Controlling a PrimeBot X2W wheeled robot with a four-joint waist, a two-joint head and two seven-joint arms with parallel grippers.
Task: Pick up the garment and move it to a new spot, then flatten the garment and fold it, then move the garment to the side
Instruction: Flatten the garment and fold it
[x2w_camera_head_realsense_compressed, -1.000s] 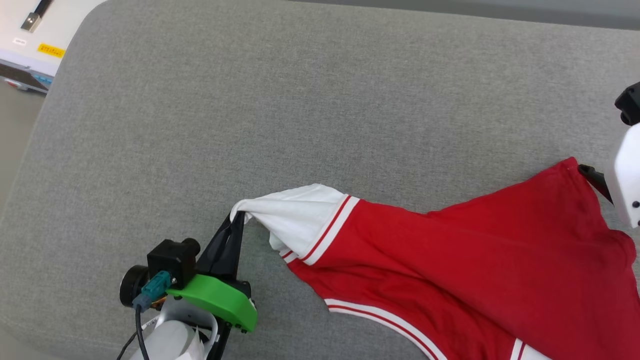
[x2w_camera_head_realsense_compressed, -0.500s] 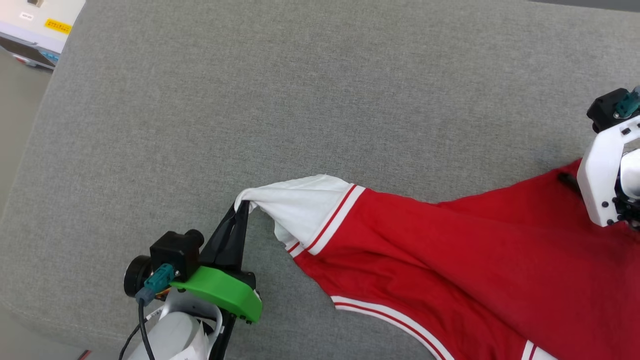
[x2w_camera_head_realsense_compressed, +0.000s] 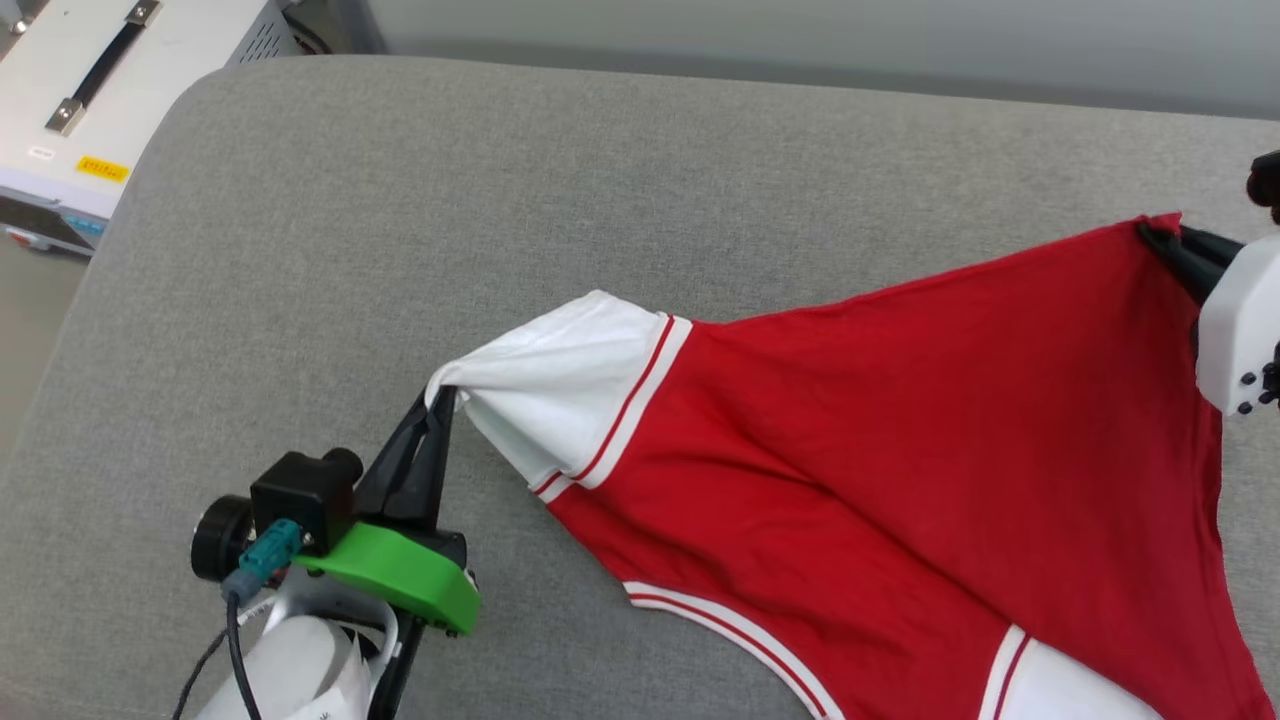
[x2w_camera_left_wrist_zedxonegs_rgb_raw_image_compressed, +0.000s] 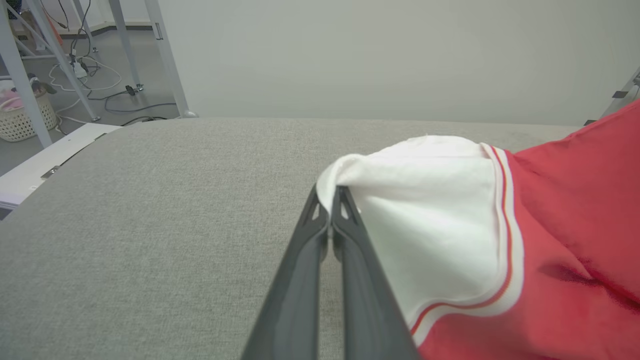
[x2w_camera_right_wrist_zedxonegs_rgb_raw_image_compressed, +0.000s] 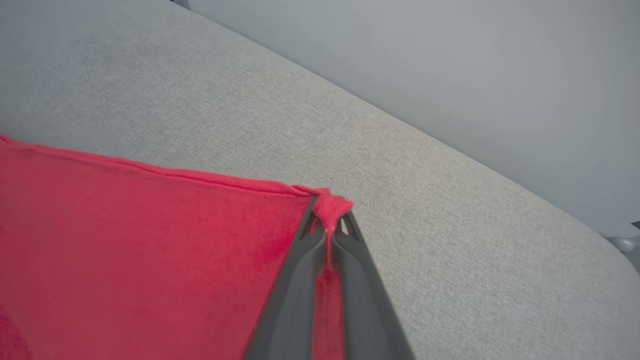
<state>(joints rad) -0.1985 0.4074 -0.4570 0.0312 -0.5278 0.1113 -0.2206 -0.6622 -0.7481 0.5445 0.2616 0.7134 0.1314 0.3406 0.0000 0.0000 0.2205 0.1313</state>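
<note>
Head overhead, wrists near shared garment (x2w_camera_head_realsense_compressed: 900, 450)

We take this for a robotics lab or test room, not a home. Padded grey fabric tabletop (x2w_camera_head_realsense_compressed: 560, 190), rounded corner. Head view, 10 o'clock: white equipment case (x2w_camera_head_realsense_compressed: 190, 60) with strap handle (x2w_camera_head_realsense_compressed: 100, 62) and yellow label (x2w_camera_head_realsense_compressed: 102, 168). Left wrist view, 10 o'clock: metal frame legs (x2w_camera_left_wrist_zedxonegs_rgb_raw_image_compressed: 167, 57), loose cables (x2w_camera_left_wrist_zedxonegs_rgb_raw_image_compressed: 105, 80) on bare grey floor (x2w_camera_left_wrist_zedxonegs_rgb_raw_image_compressed: 145, 55), pale basket (x2w_camera_left_wrist_zedxonegs_rgb_raw_image_compressed: 22, 117). Plain grey wall (x2w_camera_left_wrist_zedxonegs_rgb_raw_image_compressed: 375, 55) at 12 o'clock.
</note>
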